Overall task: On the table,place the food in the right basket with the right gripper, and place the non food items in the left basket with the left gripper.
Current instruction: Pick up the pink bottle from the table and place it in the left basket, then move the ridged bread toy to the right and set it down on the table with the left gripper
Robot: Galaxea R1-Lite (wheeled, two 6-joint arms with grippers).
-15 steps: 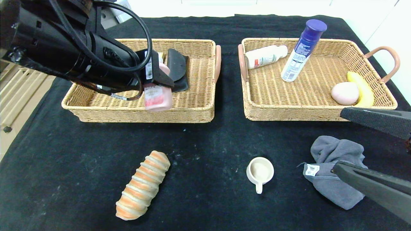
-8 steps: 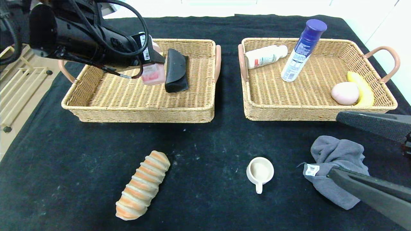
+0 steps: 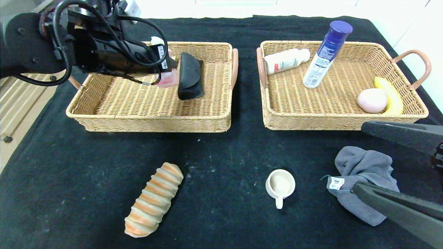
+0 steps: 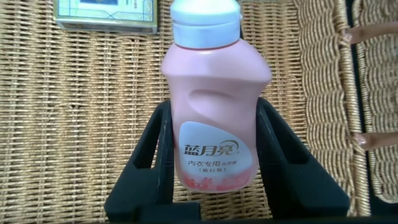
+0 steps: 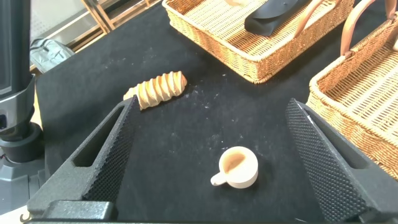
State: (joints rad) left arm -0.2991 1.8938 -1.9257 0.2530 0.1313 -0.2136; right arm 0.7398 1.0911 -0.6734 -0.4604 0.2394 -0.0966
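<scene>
My left gripper is shut on a pink detergent bottle and holds it well above the left basket's floor, close beside a black case. In the left wrist view both fingers press the bottle's sides above the wicker floor. My right gripper is open and empty at the front right, above a grey cloth. A striped bread roll and a small white cup lie on the black table.
The right basket holds a white bottle, a blue-capped spray can, a pink round item and a banana. A flat card box lies in the left basket beyond the bottle.
My left arm has carried the pink bottle from the basket's front toward its back, next to the black case. My right gripper has barely shifted.
</scene>
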